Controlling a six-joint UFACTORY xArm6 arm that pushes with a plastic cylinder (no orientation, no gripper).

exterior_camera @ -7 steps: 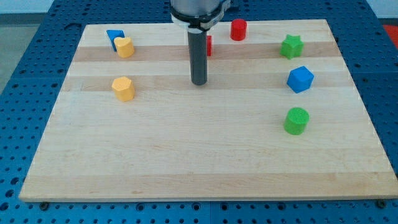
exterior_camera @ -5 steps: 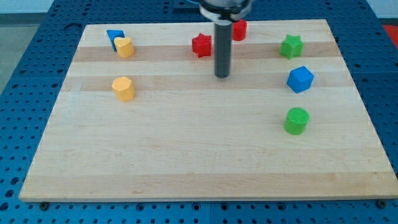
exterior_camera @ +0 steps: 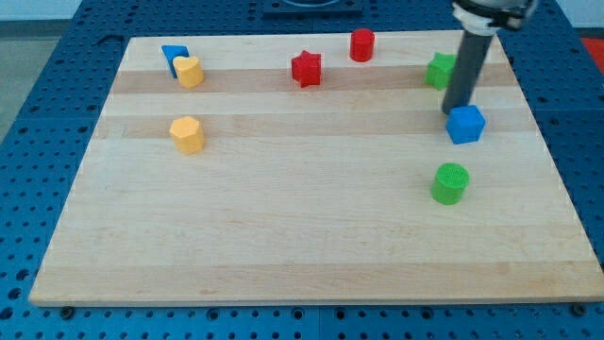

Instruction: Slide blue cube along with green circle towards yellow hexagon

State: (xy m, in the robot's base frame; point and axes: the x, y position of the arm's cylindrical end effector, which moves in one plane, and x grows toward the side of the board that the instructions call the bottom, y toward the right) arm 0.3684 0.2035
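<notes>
There is no pincer here, so nothing is grasped: my tip (exterior_camera: 457,111) sits at the far-left corner of the blue cube (exterior_camera: 465,124), seemingly touching it, though the rod hides the contact. The step in hand is getting behind the cube; the green circle (exterior_camera: 450,182) lies just nearer, and the yellow hexagon (exterior_camera: 188,134) is well apart at the table's (exterior_camera: 302,255) left. Next, I judge, the tip must round to the cube's far-right side and drive both leftward.
</notes>
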